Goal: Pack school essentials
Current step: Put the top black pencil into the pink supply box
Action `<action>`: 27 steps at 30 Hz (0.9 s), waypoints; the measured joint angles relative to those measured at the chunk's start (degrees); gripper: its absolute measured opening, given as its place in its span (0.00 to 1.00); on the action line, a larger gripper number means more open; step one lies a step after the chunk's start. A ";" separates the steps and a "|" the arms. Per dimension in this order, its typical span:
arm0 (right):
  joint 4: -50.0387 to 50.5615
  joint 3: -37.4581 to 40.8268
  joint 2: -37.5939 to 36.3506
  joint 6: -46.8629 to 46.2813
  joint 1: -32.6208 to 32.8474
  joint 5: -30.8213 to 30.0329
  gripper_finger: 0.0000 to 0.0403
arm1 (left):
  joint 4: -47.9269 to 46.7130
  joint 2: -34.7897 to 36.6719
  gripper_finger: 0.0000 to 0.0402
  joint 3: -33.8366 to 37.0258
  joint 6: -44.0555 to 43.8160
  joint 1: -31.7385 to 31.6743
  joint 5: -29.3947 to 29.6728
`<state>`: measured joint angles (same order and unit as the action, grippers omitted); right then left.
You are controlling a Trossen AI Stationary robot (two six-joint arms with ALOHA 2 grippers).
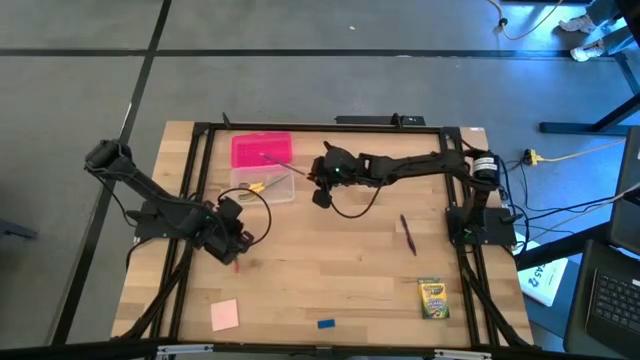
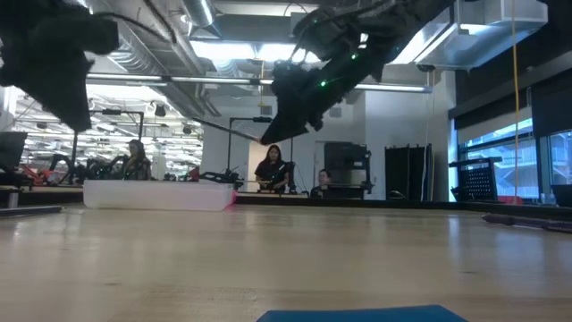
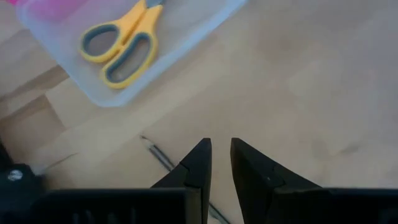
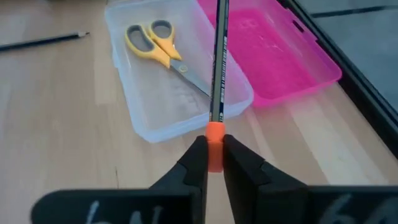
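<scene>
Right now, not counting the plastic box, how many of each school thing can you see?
Scissors: 1
Pencils: 2, one held in the right gripper, the other lying loose
Pen: 1
Crayon box: 1
Notepad: 1
Eraser: 1
Total: 7

Left gripper [image 3: 221, 163] at bottom centre of frame, two dark fingers [image 3: 198, 163] pointing up, narrow gap between them, nothing held. Wooden counter [image 3: 298, 81] fills most of frame. Clear plastic box [image 3: 186, 43] at upper left, corner rounded, resting on counter. Scissors [image 3: 121, 43] inside box, yellow handles with grey loops, blades running off top edge. Pink patch [image 3: 46, 7] at top left corner. Thin pencil [image 3: 158, 155] lies on counter just left of fingers, slanted, lower end hidden behind gripper.
</scene>
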<state>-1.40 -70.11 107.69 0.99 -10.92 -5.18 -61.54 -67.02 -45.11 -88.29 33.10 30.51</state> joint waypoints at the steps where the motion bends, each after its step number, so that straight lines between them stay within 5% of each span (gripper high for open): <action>1: -1.31 0.00 0.69 0.79 0.00 0.46 0.10 | -0.05 0.30 0.14 -0.48 -0.04 0.64 0.12; 8: -13.41 -0.02 5.06 1.01 0.00 7.06 0.10 | -0.42 1.46 0.14 -1.78 -0.09 2.85 0.56; 27: -24.99 0.04 14.28 0.99 0.13 11.48 0.10 | -0.55 1.50 0.14 -1.81 -0.08 2.99 0.51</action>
<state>-26.39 -70.06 121.97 1.98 -10.79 6.30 -62.09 -65.52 -46.92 -88.38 36.10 31.03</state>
